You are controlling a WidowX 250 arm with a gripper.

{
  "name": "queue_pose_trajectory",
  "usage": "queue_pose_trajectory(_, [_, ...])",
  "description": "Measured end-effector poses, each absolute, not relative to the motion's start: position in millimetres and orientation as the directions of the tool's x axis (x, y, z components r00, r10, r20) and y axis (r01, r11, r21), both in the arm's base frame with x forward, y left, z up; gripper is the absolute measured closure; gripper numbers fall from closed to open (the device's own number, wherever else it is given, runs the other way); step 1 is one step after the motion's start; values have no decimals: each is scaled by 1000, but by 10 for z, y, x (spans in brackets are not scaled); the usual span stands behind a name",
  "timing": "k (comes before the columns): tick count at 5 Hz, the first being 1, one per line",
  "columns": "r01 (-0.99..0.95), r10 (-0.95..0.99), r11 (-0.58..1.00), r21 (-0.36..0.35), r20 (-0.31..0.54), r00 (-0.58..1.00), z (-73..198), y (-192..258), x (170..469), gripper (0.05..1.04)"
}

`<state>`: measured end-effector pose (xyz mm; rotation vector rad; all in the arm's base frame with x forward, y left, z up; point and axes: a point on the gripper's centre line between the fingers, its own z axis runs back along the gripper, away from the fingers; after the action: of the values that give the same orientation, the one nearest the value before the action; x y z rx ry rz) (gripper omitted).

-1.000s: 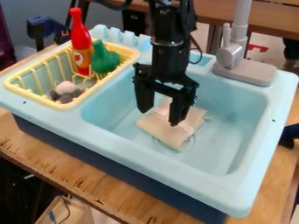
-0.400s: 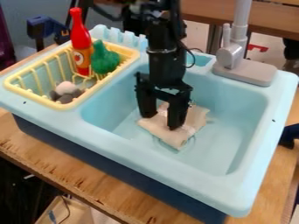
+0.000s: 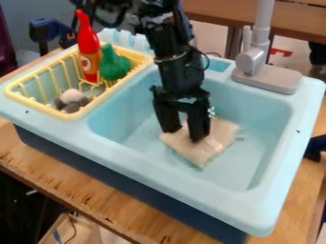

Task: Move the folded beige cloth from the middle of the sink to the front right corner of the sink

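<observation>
Now, cloth: pale, loosely folded or crumpled, lying on the floor of the sink, towards the basin's middle; set slantwise, with one corner towards the near wall; longer side hard to tell.
Cloth from the fingers: directly beneath the tips, with most of its spread reaching towards the view's right and the near wall.
Fingers: apart, with a gap between and pale cloth visible in it; tips down at the cloth's upper left part, seemingly touching; firm pinch impossible to confirm.
Gripper: hanging over the basin, nearer to the cloth's rack-side end than to its far right end.
Arm: slanting down from the view's top edge, between rack and tap.
Tap: behind the basin, well apart from the cloth.
Rack: to the view's left of the basin, holding a red bottle, a green toy and a grey and white toy.
</observation>
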<state>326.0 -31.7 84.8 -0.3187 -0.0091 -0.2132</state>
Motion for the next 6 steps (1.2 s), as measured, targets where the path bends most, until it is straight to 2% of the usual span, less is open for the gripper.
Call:
queue_pose_trajectory(1, [261,-261,898,-355,51,964,843,-649,3205,83])
queue_pose_trajectory(2, [291,-300,884,-366,35,953,835,-907,3140,83])
queue_pose_trajectory(4, [263,-276,830,-491,49,960,823,-1222,3114,83])
queue_pose_trajectory(5, [233,-250,861,-452,24,968,830,-1214,3128,83])
queue_pose_trajectory(6, [184,-200,937,-297,-23,980,855,-1239,3106,83])
